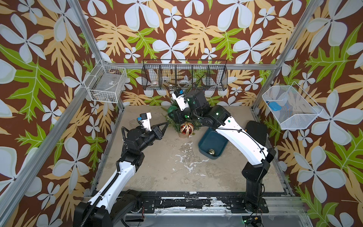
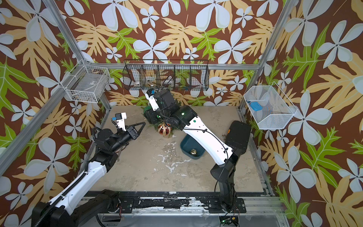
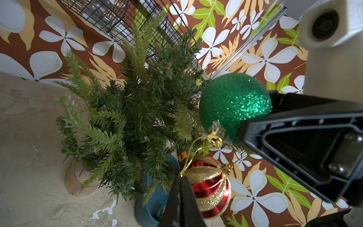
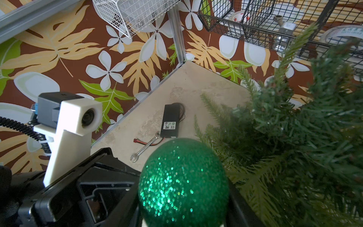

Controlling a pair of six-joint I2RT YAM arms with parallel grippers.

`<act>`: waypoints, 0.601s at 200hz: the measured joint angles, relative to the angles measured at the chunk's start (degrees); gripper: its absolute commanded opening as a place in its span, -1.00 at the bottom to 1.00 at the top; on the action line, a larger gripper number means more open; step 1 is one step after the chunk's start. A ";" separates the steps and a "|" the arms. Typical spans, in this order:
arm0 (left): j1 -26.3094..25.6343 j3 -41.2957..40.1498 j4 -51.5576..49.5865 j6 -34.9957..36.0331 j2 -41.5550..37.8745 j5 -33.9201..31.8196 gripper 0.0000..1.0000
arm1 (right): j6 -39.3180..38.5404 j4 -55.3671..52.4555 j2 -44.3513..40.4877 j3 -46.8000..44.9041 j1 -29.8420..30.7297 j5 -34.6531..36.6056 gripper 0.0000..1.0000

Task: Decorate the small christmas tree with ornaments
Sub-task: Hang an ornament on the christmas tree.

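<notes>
The small christmas tree (image 3: pixel 125 110) stands on its tan base (image 3: pixel 72 180) at the back of the table, partly hidden under my right arm in both top views (image 1: pixel 170 119) (image 2: pixel 154 125). My right gripper (image 4: pixel 183 196) is shut on the green glittery ornament (image 4: pixel 183 182) (image 3: pixel 233 104) (image 1: pixel 172 110), held beside the upper branches. My left gripper (image 3: pixel 181 177) (image 1: pixel 166 123) is shut on that ornament's gold hanging loop (image 3: pixel 193 149). The red ornament with gold stripes (image 1: pixel 186 128) (image 2: pixel 164 128) (image 3: pixel 210 186) hangs low at the tree's front. The small gold ornament (image 1: pixel 211 151) (image 2: pixel 193 152) lies in the tray.
The dark blue tray (image 1: pixel 204 145) (image 2: pixel 183 146) sits right of the tree, partly under my right arm. A black battery pack (image 4: pixel 170 121) and a wrench (image 4: pixel 145 147) lie on the table left of the tree. Wire baskets (image 1: pixel 184 76) hang on the walls. A black box (image 1: pixel 255 131) is at the right edge.
</notes>
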 measured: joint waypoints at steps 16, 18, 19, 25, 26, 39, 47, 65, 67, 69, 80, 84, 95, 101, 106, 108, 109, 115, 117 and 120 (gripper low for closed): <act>0.09 0.11 0.20 -0.15 0.33 0.04 -1.00 | 0.00 -0.31 0.20 0.31 0.00 0.00 0.11; 0.09 0.13 0.22 -0.20 0.37 0.04 -1.00 | 0.00 -0.33 0.22 0.33 0.00 0.00 0.10; 0.11 0.15 0.22 -0.20 0.42 0.04 -1.00 | 0.00 -0.35 0.24 0.35 0.00 0.00 0.10; 0.11 0.35 0.35 -0.22 0.63 0.02 -1.00 | 0.00 -0.46 0.31 0.44 0.00 -0.02 0.11; 0.13 0.37 0.37 -0.24 0.68 0.02 -1.00 | 0.00 -0.46 0.33 0.46 0.00 -0.02 0.10; 0.13 0.72 0.61 -0.22 1.14 0.07 -1.00 | 0.00 -0.68 0.55 0.79 0.00 0.00 0.10; 0.13 0.85 0.76 -0.24 1.40 0.24 -1.00 | 0.00 -0.87 0.63 1.05 0.00 0.02 0.11; 0.15 1.18 1.20 -0.24 2.08 0.31 -1.00 | 0.00 -0.90 0.68 1.40 0.00 0.17 0.10; 0.15 1.20 1.22 -0.24 2.16 0.33 -1.00 | -0.02 -0.90 0.68 1.44 0.00 0.24 0.10; 0.15 1.22 1.27 -0.24 2.23 0.35 -1.00 | 0.00 -0.90 0.68 1.49 0.00 0.26 0.10; 0.15 1.42 1.46 -0.24 2.73 0.48 -1.00 | 0.00 -0.92 0.68 1.68 0.00 0.33 0.11; 0.15 1.46 1.49 -0.26 2.91 0.48 -1.00 | 0.00 -0.92 0.68 1.73 0.00 0.39 0.10; 0.15 1.49 1.51 -0.39 3.37 0.61 -1.00 | -0.02 -1.05 0.70 1.90 0.00 0.96 0.10; 0.15 1.51 1.49 -0.44 3.56 0.70 -1.00 | -0.02 -1.11 0.70 1.92 0.00 1.31 0.10; 0.15 1.51 1.49 -0.44 3.74 0.74 -1.00 | -0.02 -1.18 0.70 1.92 0.00 1.36 0.11; 0.15 1.51 1.49 -0.44 3.82 0.83 -1.00 | -0.02 -1.22 0.72 1.95 0.00 1.36 0.11; 0.15 1.51 1.51 -0.46 3.87 0.90 -1.00 | -0.02 -1.25 0.72 1.97 0.00 1.36 0.11; 0.17 1.55 1.51 -0.52 4.02 0.92 -1.00 | -0.02 -1.38 0.74 2.01 0.00 1.36 0.10; 0.17 1.57 1.51 -0.59 4.09 0.96 -1.00 | 0.00 -1.42 0.76 2.03 0.00 1.36 0.10; 0.20 1.57 1.51 -0.61 4.17 1.07 -1.00 | 0.00 -1.49 0.79 2.03 0.00 1.36 0.10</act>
